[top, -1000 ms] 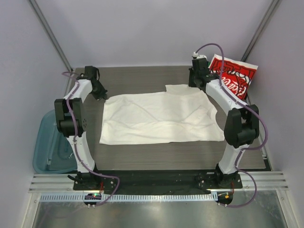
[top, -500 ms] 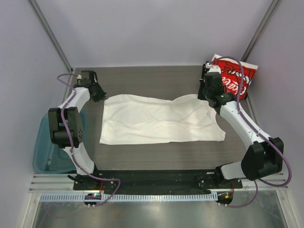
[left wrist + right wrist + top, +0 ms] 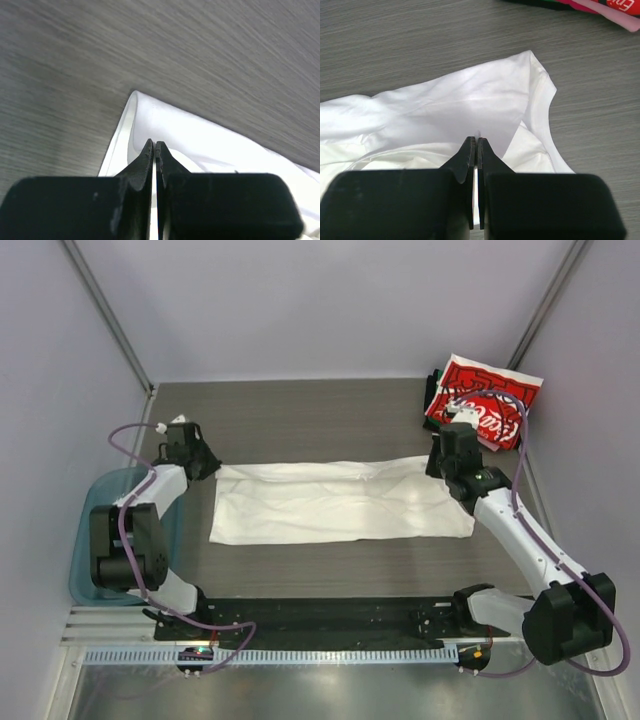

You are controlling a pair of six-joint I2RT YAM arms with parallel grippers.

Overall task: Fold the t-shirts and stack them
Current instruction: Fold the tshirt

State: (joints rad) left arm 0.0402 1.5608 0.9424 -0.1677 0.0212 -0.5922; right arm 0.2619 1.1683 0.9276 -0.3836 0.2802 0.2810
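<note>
Top external view, count: two arms, two grippers, one teal translucent plastic bin (image 3: 95,530), one unfolded shirt, one stack of folded ones. One white short-sleeved cloth t-shirt (image 3: 340,502) lies as a wide, flat band across the middle of the dark grey wood-grain table (image 3: 320,410), long creases running left to right. Left gripper (image 3: 208,468) sits low at the shirt's far-left corner; right gripper (image 3: 440,468) sits raised well above the table at its far-right corner. Left wrist view: both black fingers pressed together, only a hairline slit between them, with a sliver of white cloth showing in that slit and the shirt's rolled corner just ahead of the tips. So the left claw is pinched closed on the white shirt's edge. Right wrist view: same picture, the two fingers closed narrow with white cloth in the slit, a sleeve and a doubled layer of cloth spread in front. The right claw is likewise nipped onto the white shirt. One red folded t-shirt with white script lettering (image 3: 490,400) lies in the far-right corner of the table, well apart from the white one and tilted against the wall; a dark edge shows beneath it, but the number of shirts in that stack cannot be told. Bin sits off the table's left edge, beside the left arm.
</note>
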